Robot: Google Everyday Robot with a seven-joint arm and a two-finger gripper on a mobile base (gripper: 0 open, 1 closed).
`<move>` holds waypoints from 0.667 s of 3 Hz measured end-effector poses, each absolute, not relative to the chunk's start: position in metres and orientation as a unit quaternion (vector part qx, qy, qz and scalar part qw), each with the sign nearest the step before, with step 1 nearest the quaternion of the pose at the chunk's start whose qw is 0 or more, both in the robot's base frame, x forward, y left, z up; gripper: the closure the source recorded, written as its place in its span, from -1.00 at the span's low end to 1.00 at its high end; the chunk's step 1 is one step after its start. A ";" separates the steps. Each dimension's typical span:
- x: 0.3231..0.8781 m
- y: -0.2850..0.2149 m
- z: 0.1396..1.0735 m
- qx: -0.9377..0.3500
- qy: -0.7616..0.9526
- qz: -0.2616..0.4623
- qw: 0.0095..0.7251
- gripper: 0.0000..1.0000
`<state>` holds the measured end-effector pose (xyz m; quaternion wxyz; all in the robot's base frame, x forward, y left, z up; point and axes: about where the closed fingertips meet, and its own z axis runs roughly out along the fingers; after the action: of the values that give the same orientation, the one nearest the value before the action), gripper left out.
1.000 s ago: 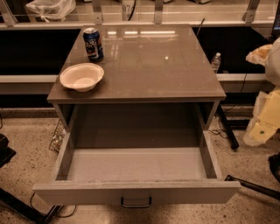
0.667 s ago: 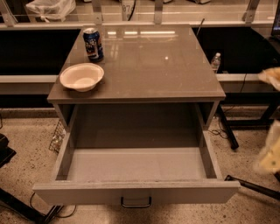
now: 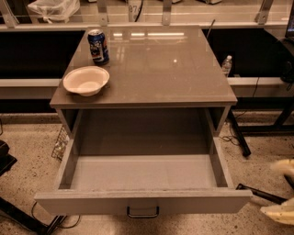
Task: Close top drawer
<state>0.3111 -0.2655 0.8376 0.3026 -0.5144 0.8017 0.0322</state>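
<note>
One drawer, the top drawer (image 3: 82,203), is seen standing far out of the grey desk (image 3: 156,69), its front panel thrust toward the camera and well clear of the desk's body. A small dark metal handle (image 3: 143,212) is fixed at the middle of that front, near its lower edge. The drawer's flat grey bottom is shown almost in full, framed by its two side walls, and the dark opening under the desk top is exposed behind it.

On the desk top, near its front left corner, a white bowl (image 3: 86,80) is set upright. Just behind the bowl a blue drink can (image 3: 98,46) stands upright, close to the bowl but apart from it. The rest of the glossy surface is marked by reflections of overhead lights.

The pincer (image 3: 280,213) is found at the lower right edge of the view, high over the speckled floor (image 3: 27,156), to the right of the drawer's front corner and not touching it. It is seen only as pale, smeared shapes, so whether it is wide or narrow cannot be told.

A clear plastic bottle (image 3: 227,65) is seen beyond the desk's right side, and a crumpled plastic bag (image 3: 53,8) lies on the shelf at the upper left.
</note>
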 end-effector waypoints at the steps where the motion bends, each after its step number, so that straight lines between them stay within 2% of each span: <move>1: 0.291 -0.265 0.778 -0.497 0.808 0.080 0.306 0.23; 2: 0.281 -0.246 0.728 -0.488 0.805 0.134 0.310 0.87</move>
<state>0.2811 -0.2463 0.7277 0.3099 -0.4877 0.8050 0.1340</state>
